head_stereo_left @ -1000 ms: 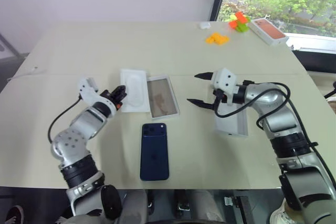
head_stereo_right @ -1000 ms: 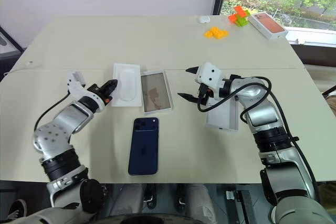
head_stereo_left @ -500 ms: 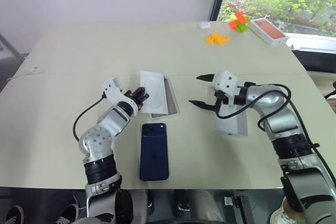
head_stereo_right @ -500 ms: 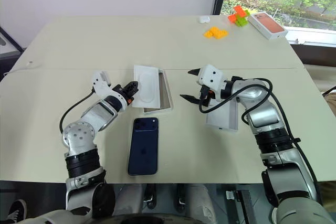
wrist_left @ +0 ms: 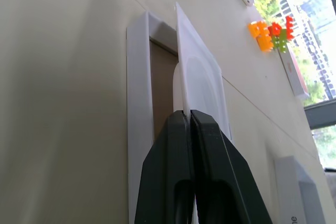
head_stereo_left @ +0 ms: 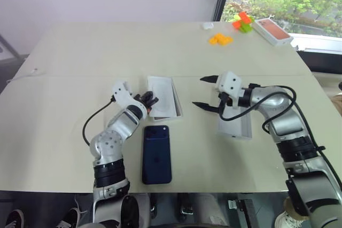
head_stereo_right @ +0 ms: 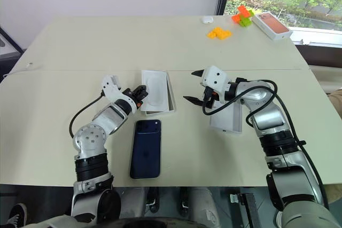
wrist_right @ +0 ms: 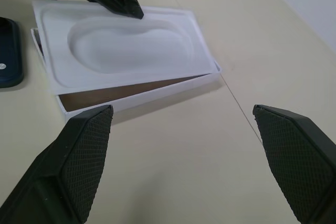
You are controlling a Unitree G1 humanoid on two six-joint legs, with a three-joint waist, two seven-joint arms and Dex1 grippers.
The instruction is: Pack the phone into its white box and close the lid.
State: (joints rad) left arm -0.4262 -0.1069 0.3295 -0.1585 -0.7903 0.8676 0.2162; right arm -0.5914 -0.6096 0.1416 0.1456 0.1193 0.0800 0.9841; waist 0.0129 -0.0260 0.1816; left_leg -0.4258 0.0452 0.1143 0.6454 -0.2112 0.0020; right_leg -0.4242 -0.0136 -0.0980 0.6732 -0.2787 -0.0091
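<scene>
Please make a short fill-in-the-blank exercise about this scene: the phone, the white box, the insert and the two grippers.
1. The left gripper is shut on the thin white ____, held over the white box.
2. The right gripper has its fingers ____ and holds nothing.
3. The phone lies on the ____, outside the box, camera bump facing up.
4. The lid lies under the robot's ____ arm.

Missing words: insert; open; table; right
</scene>
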